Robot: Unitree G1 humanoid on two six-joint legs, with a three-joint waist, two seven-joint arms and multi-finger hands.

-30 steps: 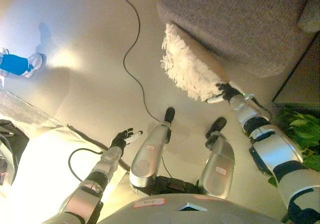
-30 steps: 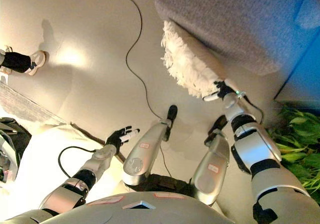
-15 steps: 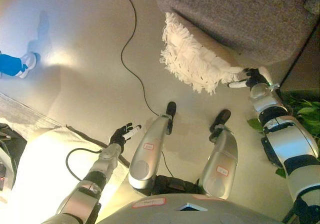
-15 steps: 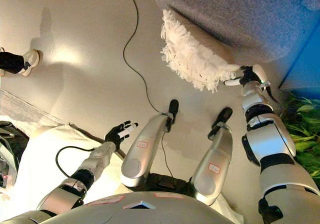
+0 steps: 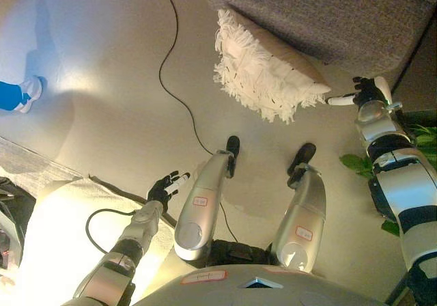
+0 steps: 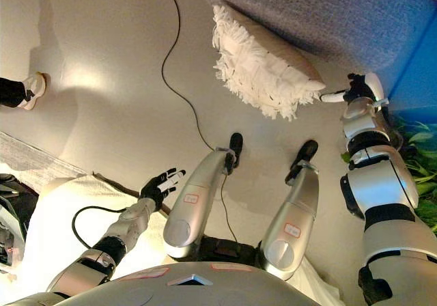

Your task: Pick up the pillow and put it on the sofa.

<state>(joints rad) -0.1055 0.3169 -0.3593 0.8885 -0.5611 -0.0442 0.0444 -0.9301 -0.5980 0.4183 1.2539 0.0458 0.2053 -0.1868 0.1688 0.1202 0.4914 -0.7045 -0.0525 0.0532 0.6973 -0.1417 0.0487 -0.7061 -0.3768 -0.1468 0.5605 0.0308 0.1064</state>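
One fringed pillow (image 5: pixel 263 70) against one grey sofa (image 5: pixel 321 12), right hand (image 5: pixel 365 93) beside it, left hand (image 5: pixel 166 186) low, both fingers spread, empty.

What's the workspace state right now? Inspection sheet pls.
Surface: pale smooth floor.
Job's things: fringed white pillow on the floor, leaning against the grey sofa; not yet on the seat.
Clutter: light rug at lower left.
Hands: right hand just right of the pillow, one finger extended, holding nothing; left hand open, low over the rug edge.
Cables: black cable running across the floor.
Surroundings: green plant at right; a person's foot at left.
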